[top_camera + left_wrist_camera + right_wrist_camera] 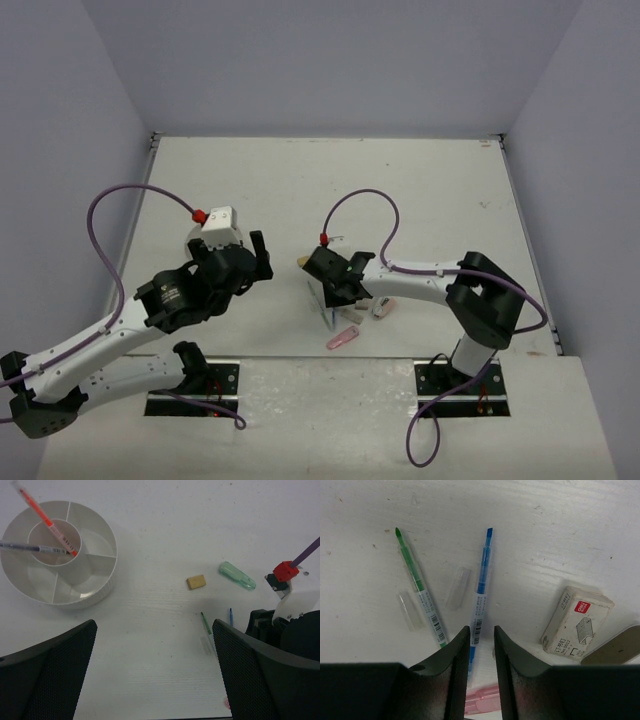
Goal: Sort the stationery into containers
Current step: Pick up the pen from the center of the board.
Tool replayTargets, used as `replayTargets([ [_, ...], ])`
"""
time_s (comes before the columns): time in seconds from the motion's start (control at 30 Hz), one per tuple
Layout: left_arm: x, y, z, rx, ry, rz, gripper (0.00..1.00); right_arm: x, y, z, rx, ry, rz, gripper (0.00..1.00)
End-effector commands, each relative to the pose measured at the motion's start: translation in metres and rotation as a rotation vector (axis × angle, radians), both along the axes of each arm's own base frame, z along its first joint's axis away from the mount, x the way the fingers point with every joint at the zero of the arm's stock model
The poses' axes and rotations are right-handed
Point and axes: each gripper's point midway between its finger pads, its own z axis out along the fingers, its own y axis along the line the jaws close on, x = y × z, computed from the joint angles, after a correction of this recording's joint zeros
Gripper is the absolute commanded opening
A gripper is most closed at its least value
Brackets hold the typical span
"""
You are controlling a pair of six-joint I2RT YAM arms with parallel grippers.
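Note:
The round white container (pixel 95 593) sits at the upper left of the left wrist view. An orange pen (pixel 47 520) and a grey-blue pen (pixel 25 546) stand in its middle cup. My left gripper (pixel 154 630) hangs wide open over bare table with nothing between its fingers. A tan eraser (pixel 196 582) and a green marker (pixel 237 575) lie beyond it. My right gripper (pixel 480 630) is down at the table, its narrowed jaws straddling the lower end of a blue pen (pixel 482 580) with a gap still showing. A green pen (pixel 417 585) lies just to the left.
Two clear pen caps (pixel 457 587) (pixel 407 611) lie by the pens. A white staple box (pixel 577 622) and a tan eraser (pixel 615 647) lie to the right. A pink marker (pixel 482 697) is under the right fingers. Only the right gripper works mid-table.

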Motion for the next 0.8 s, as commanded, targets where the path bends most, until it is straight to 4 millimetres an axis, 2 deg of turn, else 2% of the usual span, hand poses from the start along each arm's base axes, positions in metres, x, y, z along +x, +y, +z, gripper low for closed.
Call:
replayTargets([
  [0.0,0.004,-0.002,0.001,0.016,-0.019,-0.008,0.99,0.008,0.006,0.002,-0.004,-0.028,-0.031,0.27],
  [0.23,0.004,-0.002,0.004,0.009,-0.031,-0.012,0.99,0.007,0.012,-0.003,0.012,-0.019,-0.021,0.25],
  [0.6,0.003,-0.004,0.000,0.011,-0.018,-0.023,0.99,0.010,0.003,-0.017,-0.040,-0.014,-0.050,0.15],
  [0.77,0.001,-0.012,-0.002,-0.032,-0.005,-0.046,1.00,0.014,-0.004,-0.009,-0.060,-0.043,-0.083,0.07],
])
